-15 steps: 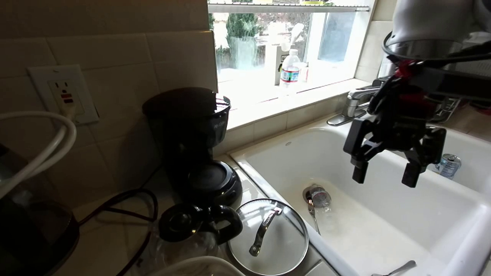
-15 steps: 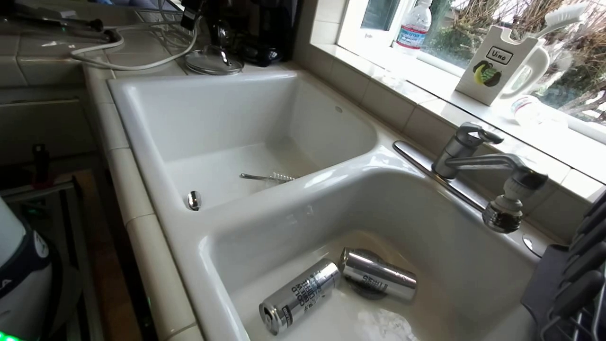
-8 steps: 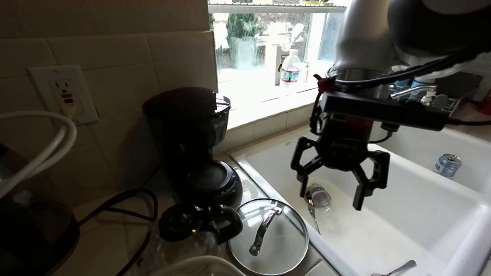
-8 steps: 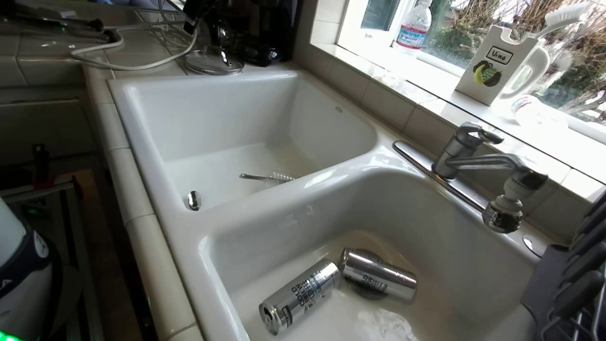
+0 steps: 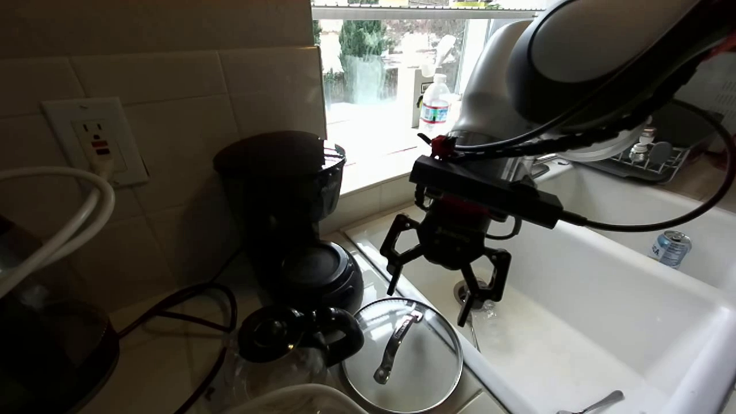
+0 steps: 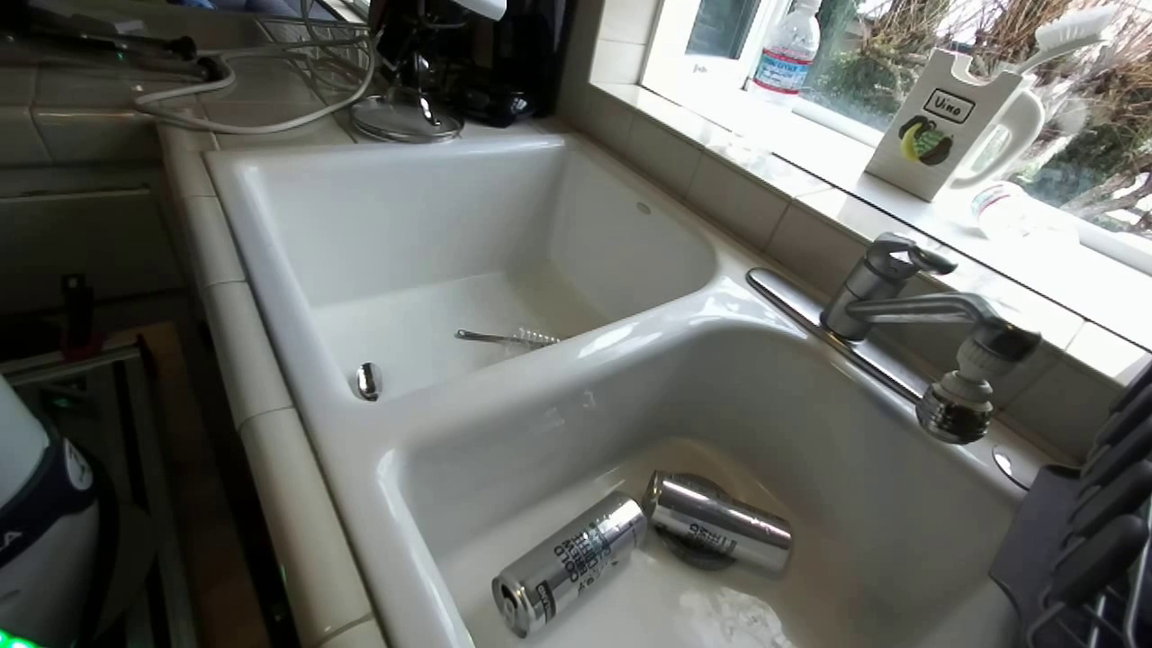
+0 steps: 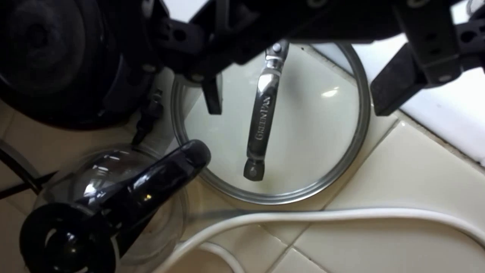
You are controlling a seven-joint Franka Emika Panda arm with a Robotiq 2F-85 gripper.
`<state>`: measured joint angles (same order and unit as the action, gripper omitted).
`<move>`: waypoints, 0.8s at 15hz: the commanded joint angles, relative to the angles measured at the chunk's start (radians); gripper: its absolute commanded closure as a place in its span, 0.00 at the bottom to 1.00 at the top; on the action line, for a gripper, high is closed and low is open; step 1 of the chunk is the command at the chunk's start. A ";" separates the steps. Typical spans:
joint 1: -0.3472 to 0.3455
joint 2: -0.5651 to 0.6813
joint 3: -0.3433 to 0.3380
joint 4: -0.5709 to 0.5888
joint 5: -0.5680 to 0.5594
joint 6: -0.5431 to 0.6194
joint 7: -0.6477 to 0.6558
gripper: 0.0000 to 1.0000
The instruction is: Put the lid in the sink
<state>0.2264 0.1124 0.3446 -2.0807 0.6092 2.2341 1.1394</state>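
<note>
The clear glass lid (image 5: 428,359) with a metal rim and dark handle lies flat on the tiled counter beside the sink (image 5: 581,282). The lid also shows in an exterior view (image 6: 396,123) at the sink's far edge, and in the wrist view (image 7: 314,151). My gripper (image 5: 428,301) is open and empty, above the lid's sink-side edge. In the wrist view the gripper's fingers (image 7: 298,103) stand wide apart on either side of the lid's handle (image 7: 261,117). The white sink (image 6: 396,216) holds a metal utensil (image 6: 490,337).
The glass carafe (image 7: 113,174) stands close by, its black handle reaching over the lid's rim. The black coffee maker (image 5: 276,201) stands behind. A white cable (image 7: 322,216) runs along the counter near the lid. The adjoining basin (image 6: 585,432) holds cans (image 6: 571,562). A faucet (image 6: 927,310) stands behind.
My arm has moved from over the sink toward the counter and down, bringing the open gripper to the lid's edge. The gripper has also turned somewhat. The lid has not moved.
</note>
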 commanded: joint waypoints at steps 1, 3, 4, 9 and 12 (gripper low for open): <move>0.048 0.067 -0.028 0.063 -0.028 -0.019 0.122 0.00; 0.059 0.087 -0.035 0.087 -0.032 -0.049 0.135 0.00; 0.063 0.096 -0.036 0.099 -0.035 -0.067 0.134 0.00; 0.080 0.127 -0.048 0.141 -0.069 -0.120 0.153 0.00; 0.084 0.135 -0.052 0.150 -0.079 -0.118 0.154 0.00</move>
<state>0.2880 0.2257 0.3109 -1.9604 0.5580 2.1306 1.2559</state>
